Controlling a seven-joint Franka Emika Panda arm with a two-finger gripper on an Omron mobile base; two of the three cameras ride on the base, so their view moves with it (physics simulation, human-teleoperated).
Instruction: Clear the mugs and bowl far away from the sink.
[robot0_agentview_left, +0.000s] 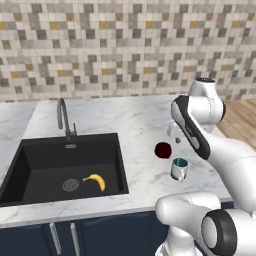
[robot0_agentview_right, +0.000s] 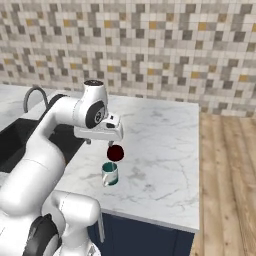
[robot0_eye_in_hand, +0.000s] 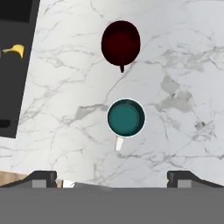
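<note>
Two mugs stand on the marble counter (robot0_agentview_left: 140, 120): the silvery mug (robot0_eye_in_hand: 126, 118), teal inside, nearest, and the maroon mug (robot0_eye_in_hand: 120, 41) just past it at twelve o'clock. The gripper (robot0_eye_in_hand: 112, 177) hovers above, fingers wide apart, empty. One banana (robot0_agentview_left: 95, 181) lies in the sink (robot0_agentview_left: 35, 165) at nine o'clock, partly cut off in the hand view.

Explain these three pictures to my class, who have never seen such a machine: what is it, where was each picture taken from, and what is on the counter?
It is a white robot arm in a computer-drawn kitchen. Two pictures come from cameras behind the arm, left and right; the third looks down from its hand. On the marble counter stand a maroon mug and a metal mug with a teal inside. A banana lies in the black sink. The gripper hangs open above the mugs, holding nothing.
</note>
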